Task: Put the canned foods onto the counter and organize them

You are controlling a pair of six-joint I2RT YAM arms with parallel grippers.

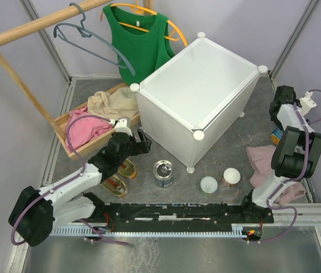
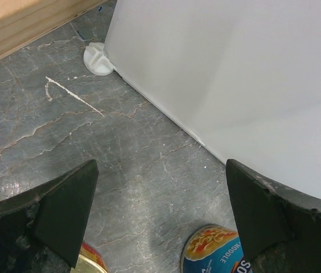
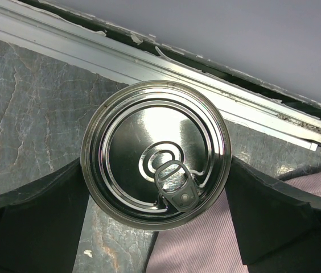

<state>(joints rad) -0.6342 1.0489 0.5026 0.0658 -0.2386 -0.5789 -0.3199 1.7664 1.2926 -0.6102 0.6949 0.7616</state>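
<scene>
Cans lie nearest the arm bases on the grey marbled surface (image 1: 183, 190): two white-lidded cans (image 1: 209, 184) (image 1: 231, 175), a tall steel can (image 1: 163, 172) and two oval gold tins (image 1: 127, 168) (image 1: 115, 185) beside the left arm. Just past the tins, the left end effector (image 2: 161, 164) hangs wide and empty, low beside the wall of the bench (image 1: 200, 79). Further out on the right, the right end effector (image 3: 157, 162) has closed, one of its fingers (image 3: 35, 222) on each side of the second tall can (image 3: 156, 153). That can sits by the rail (image 3: 149, 62), next to a pink cloth (image 1: 260, 159). The top of the bench carries no can.

The step in hand looks like the first pick. The right fingers have closed on the can. It should then go straight up clear of the cloth, and over onto the bench.
</scene>
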